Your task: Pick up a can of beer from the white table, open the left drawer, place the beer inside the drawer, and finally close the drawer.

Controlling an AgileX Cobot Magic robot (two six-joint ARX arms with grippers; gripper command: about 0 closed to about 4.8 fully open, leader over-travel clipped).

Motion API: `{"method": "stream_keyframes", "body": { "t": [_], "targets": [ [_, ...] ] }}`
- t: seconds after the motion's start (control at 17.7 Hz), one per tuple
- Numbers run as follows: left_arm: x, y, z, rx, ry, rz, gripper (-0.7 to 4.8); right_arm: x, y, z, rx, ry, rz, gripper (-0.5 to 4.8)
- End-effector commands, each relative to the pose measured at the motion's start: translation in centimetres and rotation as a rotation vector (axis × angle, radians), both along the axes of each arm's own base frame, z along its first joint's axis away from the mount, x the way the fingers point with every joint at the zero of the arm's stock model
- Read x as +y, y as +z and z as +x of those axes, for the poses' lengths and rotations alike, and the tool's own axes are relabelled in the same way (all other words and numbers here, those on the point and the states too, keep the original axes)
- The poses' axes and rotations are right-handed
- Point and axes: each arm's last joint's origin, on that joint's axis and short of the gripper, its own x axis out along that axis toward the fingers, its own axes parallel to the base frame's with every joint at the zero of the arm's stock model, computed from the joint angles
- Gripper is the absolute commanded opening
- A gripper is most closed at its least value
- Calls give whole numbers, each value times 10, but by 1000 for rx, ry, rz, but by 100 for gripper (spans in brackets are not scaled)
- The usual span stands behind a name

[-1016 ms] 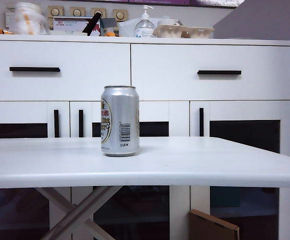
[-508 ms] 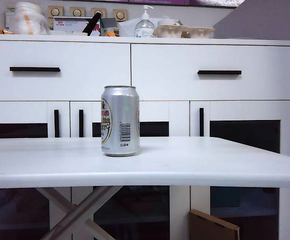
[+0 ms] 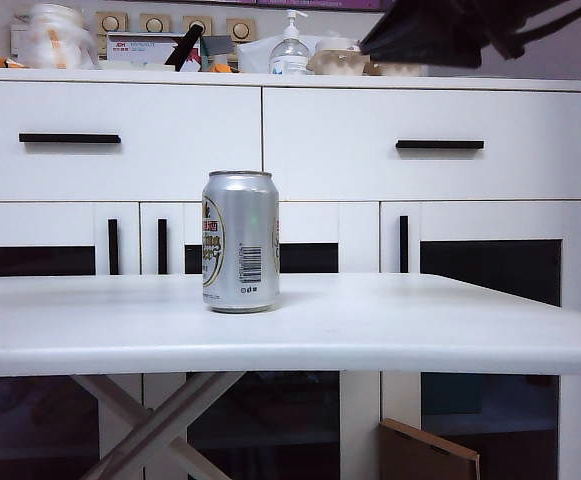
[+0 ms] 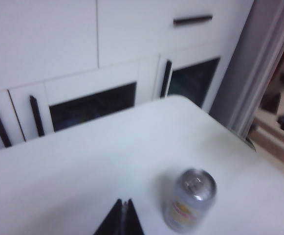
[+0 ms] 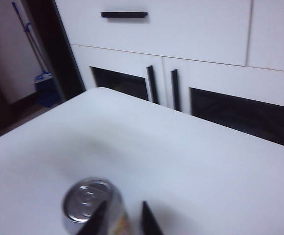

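The can of beer [image 3: 241,242] stands upright on the white table [image 3: 390,325], silver with a gold-and-white label and a barcode. The left drawer [image 3: 115,140] behind it is closed, its black bar handle [image 3: 69,138] level. My right gripper [image 5: 123,208] hovers over the table with its jaws slightly open; the can [image 5: 88,203] sits mostly beside the gap, one fingertip [image 5: 101,208] overlapping it. My left gripper [image 4: 123,201] is shut and holds nothing, above the table beside the can [image 4: 190,205]. In the exterior view only my dark right arm [image 3: 445,30] shows, at the top right.
The cabinet top holds a pump bottle [image 3: 290,50], egg cartons [image 3: 345,62] and other clutter. Below the drawers are glass-fronted doors with vertical black handles [image 3: 403,243]. A cardboard piece [image 3: 425,455] leans under the table. The right drawer [image 3: 435,145] is closed.
My dark right arm has come into the exterior view at the top right. The can and both drawers have not moved.
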Motion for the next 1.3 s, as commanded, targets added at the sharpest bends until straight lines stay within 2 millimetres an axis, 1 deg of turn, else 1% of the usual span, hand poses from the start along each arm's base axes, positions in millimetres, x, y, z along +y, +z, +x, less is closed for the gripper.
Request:
{"method": "stream_keyframes", "body": {
  "t": [0.06, 0.11, 0.23, 0.34, 0.51, 0.73, 0.9, 1.02, 1.18, 1.3],
  "targets": [
    [-7, 8, -3, 4, -77, 72, -5, 2, 7, -1, -65, 64, 19, 267],
    [-10, 11, -3, 8, -79, 88, -5, 2, 9, -1, -83, 69, 25, 479],
    [-17, 14, -1, 12, -66, 111, -5, 2, 8, 0, -88, 68, 28, 479],
    [-22, 13, -1, 14, -57, 130, -5, 8, 5, 1, -88, 86, 28, 479],
    [-23, 13, -1, 10, -66, 129, -5, 26, -3, 1, -120, 103, -13, 479],
    [-23, 13, -1, 12, -65, 125, -5, 54, -25, 8, -127, 148, -25, 479],
    [-23, 13, -1, 13, -65, 125, -5, 73, -37, 20, -95, 165, -46, 479],
    [-23, 13, -1, 13, -65, 125, -5, 86, -38, 30, -96, 166, -53, 479],
    [-23, 13, -1, 13, -65, 124, -5, 101, -45, 45, -81, 175, -65, 479],
    [-23, 13, -1, 13, -64, 124, -5, 106, -53, 53, -63, 178, -76, 479]
  ]
}}
